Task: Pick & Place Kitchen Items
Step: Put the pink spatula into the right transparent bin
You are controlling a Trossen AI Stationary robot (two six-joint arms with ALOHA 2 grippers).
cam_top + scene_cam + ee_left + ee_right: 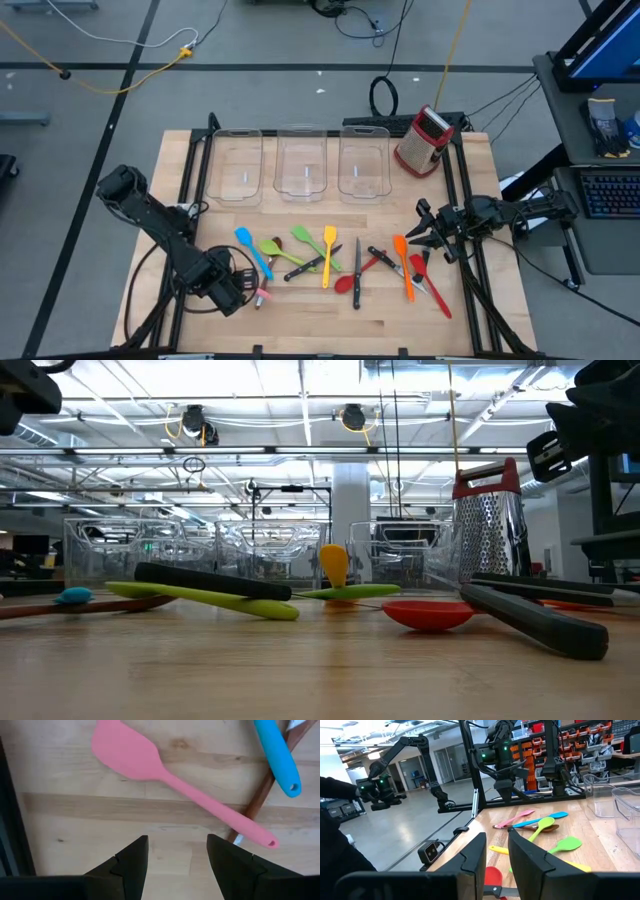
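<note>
High cam straight down, low cam level at tabletop, left wrist cam close, right wrist cam looking across, all share table [300,310].

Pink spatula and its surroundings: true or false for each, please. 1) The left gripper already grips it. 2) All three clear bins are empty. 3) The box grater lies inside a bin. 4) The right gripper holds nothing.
1) False: the left gripper hangs open above the pink spatula, which lies flat on the table.
2) True: nothing shows in the three clear bins.
3) False: the box grater stands on the table beside the bins.
4) True: the right gripper has nothing between its fingers.
</note>
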